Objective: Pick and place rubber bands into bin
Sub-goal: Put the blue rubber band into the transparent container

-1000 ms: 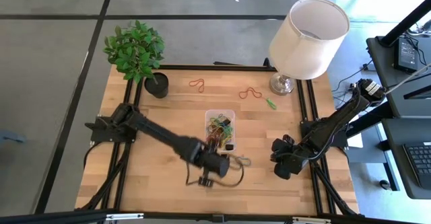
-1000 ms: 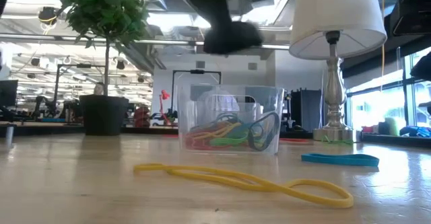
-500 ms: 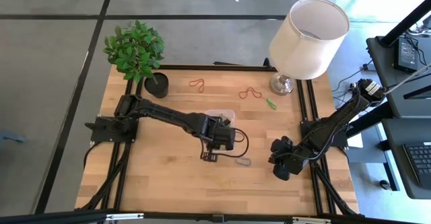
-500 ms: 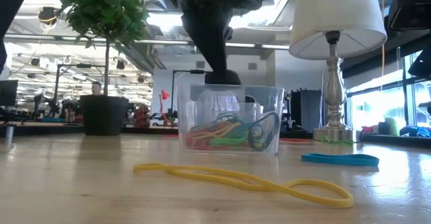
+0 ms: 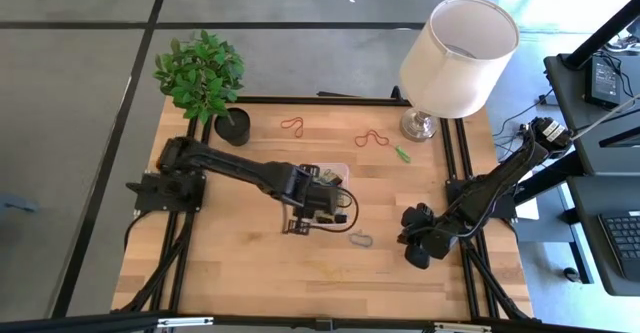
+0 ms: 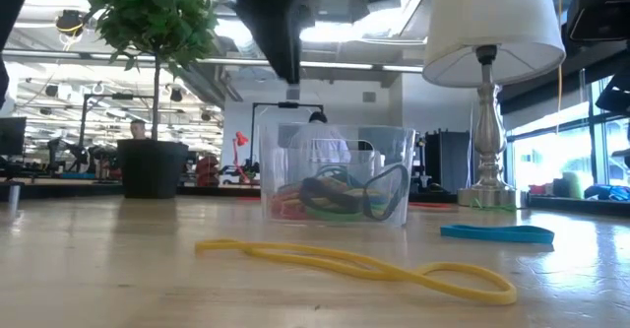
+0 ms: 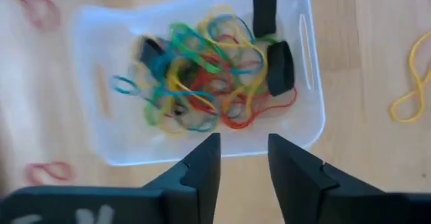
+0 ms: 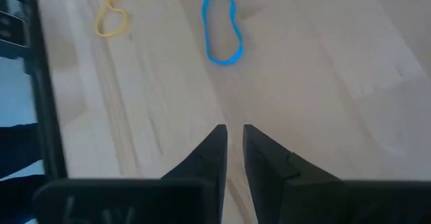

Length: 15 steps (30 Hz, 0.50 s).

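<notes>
The clear bin (image 7: 296,126) stands mid-table and holds a tangle of red, green, yellow, blue and dark rubber bands (image 7: 202,83). My left gripper (image 7: 242,160) hovers open over the bin's left wall, with nothing between its fingers. On the wood lie loose bands: a blue one (image 8: 222,35), a yellow one (image 6: 364,262), two red ones (image 5: 292,126) (image 5: 372,138) and a green one (image 5: 400,154). My right gripper (image 8: 233,150) waits near the table's right edge (image 5: 415,243). A narrow gap shows between its fingers, and it holds nothing.
A black plant pot (image 5: 233,126) stands at the far left corner and a lamp (image 5: 455,58) at the far right. Black rails (image 5: 462,163) run along the table's sides. Bare wood lies near the front edge.
My left gripper has gone from the table's near side toward the bin, dipped to its rim, then risen. Its fingers have opened, and a dark band that was not there before now lies in the bin on the others.
</notes>
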{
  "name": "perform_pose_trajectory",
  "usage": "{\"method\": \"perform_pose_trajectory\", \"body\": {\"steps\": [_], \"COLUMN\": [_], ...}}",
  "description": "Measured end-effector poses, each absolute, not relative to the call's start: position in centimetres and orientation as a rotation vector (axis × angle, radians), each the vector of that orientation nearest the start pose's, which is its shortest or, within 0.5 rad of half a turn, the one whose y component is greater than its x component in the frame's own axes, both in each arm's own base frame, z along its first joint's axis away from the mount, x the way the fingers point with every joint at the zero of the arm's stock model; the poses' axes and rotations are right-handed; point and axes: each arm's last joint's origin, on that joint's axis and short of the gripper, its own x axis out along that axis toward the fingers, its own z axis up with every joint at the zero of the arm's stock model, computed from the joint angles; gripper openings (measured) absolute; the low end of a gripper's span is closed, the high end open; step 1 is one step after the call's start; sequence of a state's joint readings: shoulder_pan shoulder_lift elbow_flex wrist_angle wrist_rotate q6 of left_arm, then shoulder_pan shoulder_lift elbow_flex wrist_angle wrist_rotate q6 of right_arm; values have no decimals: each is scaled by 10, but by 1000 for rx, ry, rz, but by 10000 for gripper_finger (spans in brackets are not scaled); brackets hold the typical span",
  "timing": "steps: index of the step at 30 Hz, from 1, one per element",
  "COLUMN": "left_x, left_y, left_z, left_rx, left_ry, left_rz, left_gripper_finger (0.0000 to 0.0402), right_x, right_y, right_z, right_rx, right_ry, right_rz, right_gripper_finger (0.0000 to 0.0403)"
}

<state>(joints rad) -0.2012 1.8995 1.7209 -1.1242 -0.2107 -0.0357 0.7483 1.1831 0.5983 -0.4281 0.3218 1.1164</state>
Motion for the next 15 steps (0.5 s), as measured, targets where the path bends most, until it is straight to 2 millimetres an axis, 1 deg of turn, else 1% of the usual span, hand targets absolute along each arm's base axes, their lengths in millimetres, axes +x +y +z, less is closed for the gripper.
{"method": "perform_pose_trajectory", "body": {"steps": [3,5,6,9,11,14,15], "left_x": [358,341,332,301,280,252,243], "left_y": [-70,-66,-64,-58,-55,-52,-51], "left_z": [296,304,304,301,294,280,274], "left_rx": [277,262,251,211,176,122,111], "left_ry": [1193,1137,1117,1066,1029,961,940], "left_rz": [19,7,-1,-25,-43,-63,-70], "left_gripper_finger": [98,79,68,31,9,4,3], "right_x": [161,163,164,170,176,190,196], "right_y": [137,137,136,133,131,129,130], "right_z": [184,185,185,188,191,199,203], "right_rx": [530,545,552,558,564,553,543], "right_ry": [930,913,900,844,805,778,769], "right_rz": [-118,-113,-115,-130,-121,-132,-135], "right_gripper_finger": [53,53,53,51,39,10,6]}}
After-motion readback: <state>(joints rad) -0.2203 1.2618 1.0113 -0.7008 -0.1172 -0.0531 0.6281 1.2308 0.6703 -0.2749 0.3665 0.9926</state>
